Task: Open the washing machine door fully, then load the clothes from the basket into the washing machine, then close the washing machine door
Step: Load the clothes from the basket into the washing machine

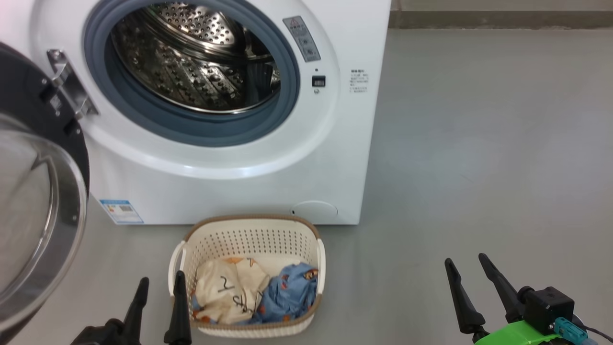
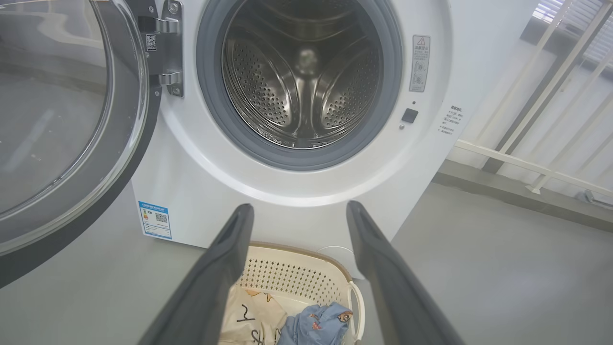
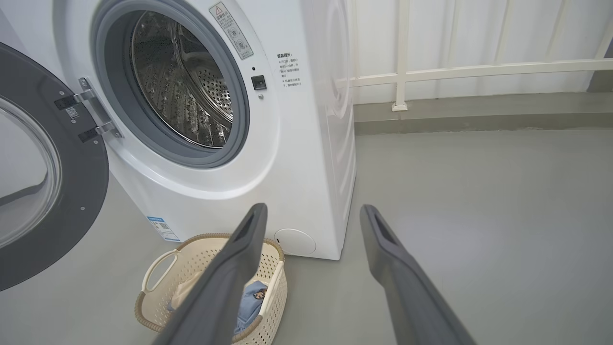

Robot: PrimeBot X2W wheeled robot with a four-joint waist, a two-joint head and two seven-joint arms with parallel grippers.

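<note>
On the floor: basket (image 1: 249,221) stands upright at 6 o'clock of the washer (image 1: 239,187), just before its front, with no floor showing between
Load: clothes (image 1: 261,287) lie crumpled inside the basket, touching each other; cream piece (image 1: 230,287) toward 9 o'clock, blue piece (image 1: 289,292) toward 3 o'clock
Opening: door (image 1: 43,206) swung wide to 9 o'clock of the round mouth, hung on a steel hinge (image 1: 72,88); its black rim and clear glass bowl turn toward the room
Inside: drum (image 1: 191,57) of shiny perforated steel, ringed by a grey-blue gasket (image 1: 143,120)
Front panel: blue sticker (image 1: 121,212) low at 7 o'clock of the mouth; grey warning label (image 1: 301,38) at 2 o'clock
Left arm: left pincer (image 1: 162,278) released, fingers spread, grasping nothing; it hangs just beside the basket at 9 o'clock, its inner finger crossing the white handle (image 1: 175,258) in the head view, contact not clear; in the left wrist view the fingers point at the washer's lower front, with the basket low between them
Right arm: right pincer (image 1: 465,258) released, fingers spread, grasping nothing; well apart from the basket at 3 o'clock, over the floor
Background: white railing (image 3: 431,72) along the wall at 3 o'clock of the washer
</note>
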